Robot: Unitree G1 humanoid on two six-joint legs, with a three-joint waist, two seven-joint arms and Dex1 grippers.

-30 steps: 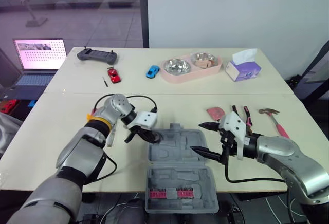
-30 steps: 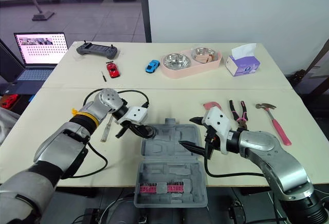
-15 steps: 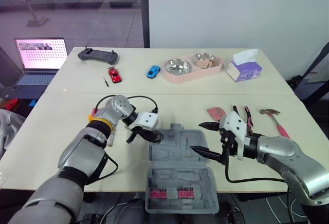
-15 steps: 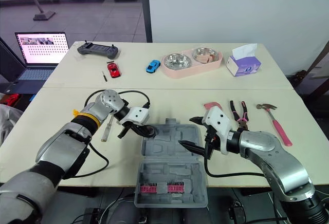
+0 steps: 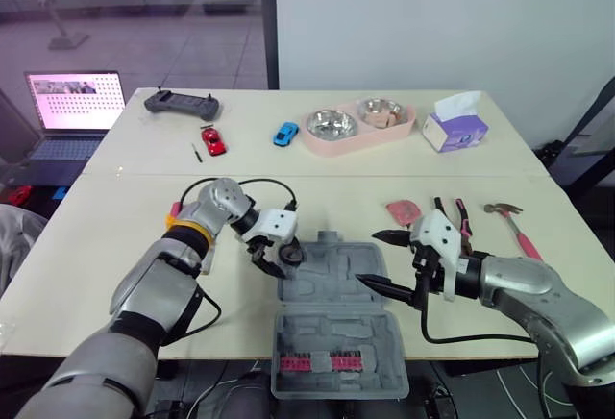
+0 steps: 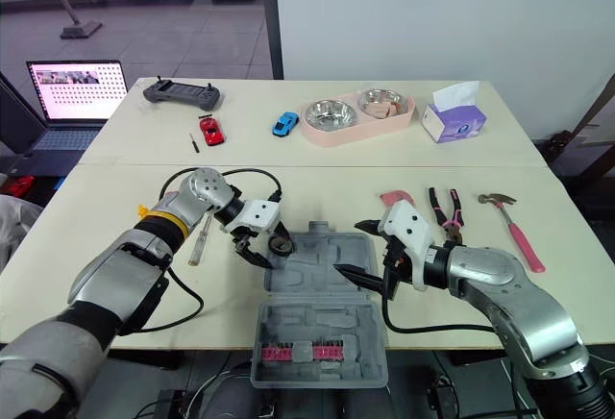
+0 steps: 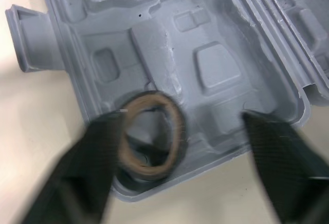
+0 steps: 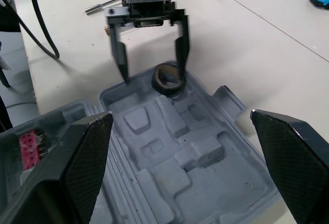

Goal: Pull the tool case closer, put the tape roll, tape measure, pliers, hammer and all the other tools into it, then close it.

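The tool case (image 6: 317, 296) lies open at the desk's near edge, easy for both arms to reach. The tape roll (image 8: 168, 78) sits in its far-left recess. The left pincer (image 8: 152, 69) is spread wide just over it and grips nothing. The right pincer (image 6: 348, 248), also wide open and empty, hovers at the case's right side.

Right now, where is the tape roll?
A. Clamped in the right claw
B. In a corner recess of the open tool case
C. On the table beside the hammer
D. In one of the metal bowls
B: the tape roll lies in a moulded recess at a corner of the open tool case, and the left claw is open around it, not gripping it.
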